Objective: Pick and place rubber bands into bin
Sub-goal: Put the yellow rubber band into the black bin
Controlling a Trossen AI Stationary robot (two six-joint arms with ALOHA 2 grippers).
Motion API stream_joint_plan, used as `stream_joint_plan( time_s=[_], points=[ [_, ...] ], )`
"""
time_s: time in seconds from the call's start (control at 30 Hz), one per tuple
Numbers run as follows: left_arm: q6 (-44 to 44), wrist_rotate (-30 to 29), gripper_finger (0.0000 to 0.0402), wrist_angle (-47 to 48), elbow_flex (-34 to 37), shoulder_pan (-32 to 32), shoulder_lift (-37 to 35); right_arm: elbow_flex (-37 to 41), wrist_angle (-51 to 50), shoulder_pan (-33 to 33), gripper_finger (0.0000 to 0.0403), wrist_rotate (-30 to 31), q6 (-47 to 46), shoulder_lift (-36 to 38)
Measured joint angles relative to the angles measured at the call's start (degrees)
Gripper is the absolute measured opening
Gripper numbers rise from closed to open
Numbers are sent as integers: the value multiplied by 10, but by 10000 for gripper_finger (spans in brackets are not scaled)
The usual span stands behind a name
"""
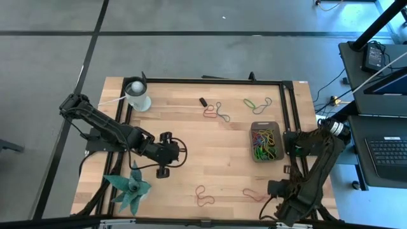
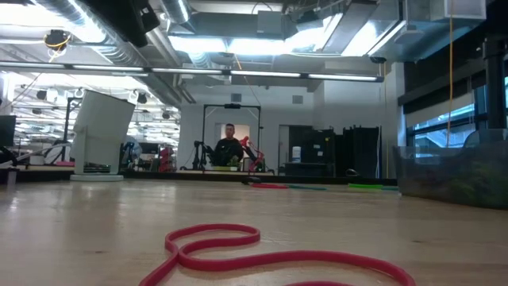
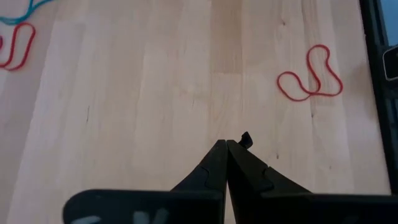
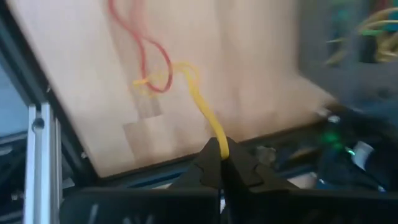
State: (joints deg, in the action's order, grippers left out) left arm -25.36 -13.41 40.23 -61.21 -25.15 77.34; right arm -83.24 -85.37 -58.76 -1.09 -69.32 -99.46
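Note:
Rubber bands lie scattered on the wooden table: a red one (image 1: 202, 194) and a red one (image 1: 254, 194) near the front edge, a red and dark pair (image 1: 216, 112) and a green one (image 1: 255, 102) at the back. The dark grey bin (image 1: 254, 152) at the right holds several coloured bands. My right gripper (image 4: 222, 149) hangs over the front right corner, shut on a yellow rubber band (image 4: 202, 102). My left gripper (image 3: 225, 144) hovers over the table's left middle, shut and holding nothing; a red band (image 3: 311, 78) lies beyond it. My right gripper pinches one end of the yellow band (image 4: 221, 140) between its two fingertips, coming from above and pointing steeply down. The band trails below the fingers toward the table. Its far end (image 4: 152, 82) lies over a red band (image 4: 155, 53); whether it rests on the wood I cannot tell.
A white cup (image 1: 137, 95) stands at the back left, a small black oblong piece (image 1: 203, 101) lies near the back. A green spiky object (image 1: 130, 189) sits at the front left. A black frame (image 1: 289, 102) edges the table. A person sits far behind in the room.

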Motion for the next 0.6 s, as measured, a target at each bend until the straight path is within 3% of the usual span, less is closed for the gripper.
stream_joint_plan(
  time_s=[0.1, 0.33, 0.6],
  points=[
    [21, 0, 4, 1, 0, 0, 0, -44, -51, 0, 0, 21, -33, 0],
    [57, 0, 4, 3, 0, 0, 0, -98, -48, 0, 0, 96, -103, 18],
    [60, 2, 4, 5, 0, 0, 0, -102, -47, 6, 0, 239, -254, 37]
  ],
)
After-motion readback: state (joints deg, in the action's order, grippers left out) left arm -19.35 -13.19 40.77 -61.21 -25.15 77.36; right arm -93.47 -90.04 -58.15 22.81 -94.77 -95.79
